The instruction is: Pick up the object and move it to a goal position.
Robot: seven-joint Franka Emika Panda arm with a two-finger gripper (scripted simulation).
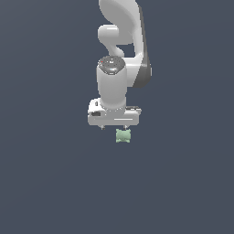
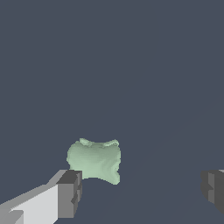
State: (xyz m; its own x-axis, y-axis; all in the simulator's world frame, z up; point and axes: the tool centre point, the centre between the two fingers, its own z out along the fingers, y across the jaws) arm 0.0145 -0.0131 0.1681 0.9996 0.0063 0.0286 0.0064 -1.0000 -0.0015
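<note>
On my exterior feed the white arm (image 1: 119, 41) comes down from the top of the frame, and the claw (image 1: 114, 127) hangs at its end, pointing at the plain dark grey counter (image 1: 45, 183). The object (image 1: 123, 135), a small pale mint-green lump with knobbly corners, lies on that surface just beyond the claw's lower edge, a little toward the exterior view's right of the claw's middle. It looks far smaller than the claw body above it.

My wrist feed gives the clearer read. The claw (image 2: 142, 190) stands wide apart: one grey-tipped finger (image 2: 70, 192) shows at one side and the other finger (image 2: 213, 189) at the opposite edge, with bare surface between them. The object (image 2: 95, 160) lies close beside the first fingertip, near its inner corner, and well apart from the second. I cannot tell whether that fingertip touches it. Nothing is clamped; the lump rests in the open, not centred in the gap.
</note>
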